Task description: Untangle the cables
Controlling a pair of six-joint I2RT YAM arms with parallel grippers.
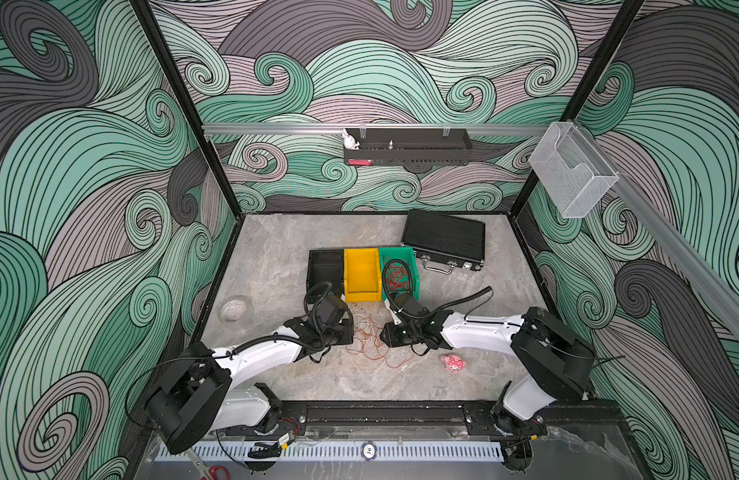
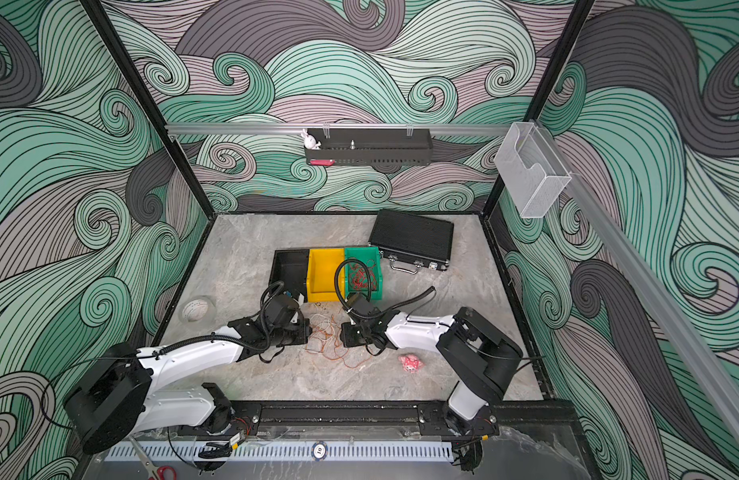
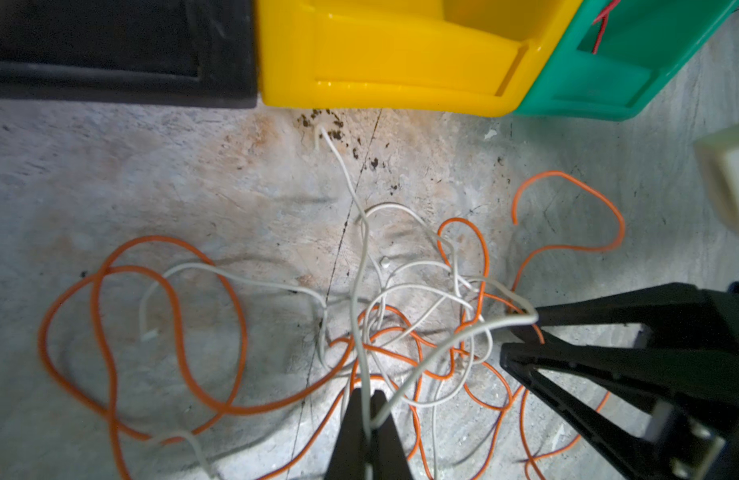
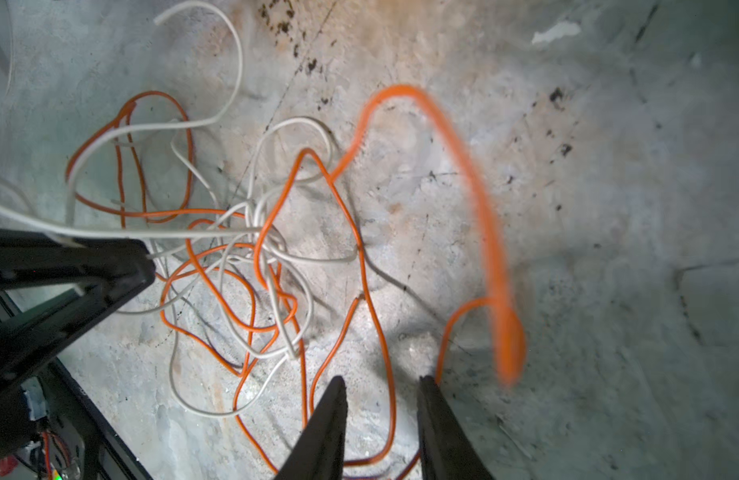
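Pinching a white cable (image 3: 505, 321) between closed fingertips, the left hand (image 3: 368, 399) faces the right hand (image 4: 382, 382), whose jaws stand slightly apart and hold nothing. The tangled orange and white cables (image 1: 370, 338) lie between them on the table (image 1: 318, 374), just before the yellow bin (image 3: 401, 54). Red cables (image 1: 397, 277) lie in the green bin (image 1: 401, 251) beside it.

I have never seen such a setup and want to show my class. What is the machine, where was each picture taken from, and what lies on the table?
Two robot arms share a grey table. Two pictures look down from overhead; two come from cameras on the arms' wrists. Tangled orange and white cables lie between the arms, near three bins, a black case and a pink toy. The left end effector is shut on a white cable; the right end effector is open, holding nothing.
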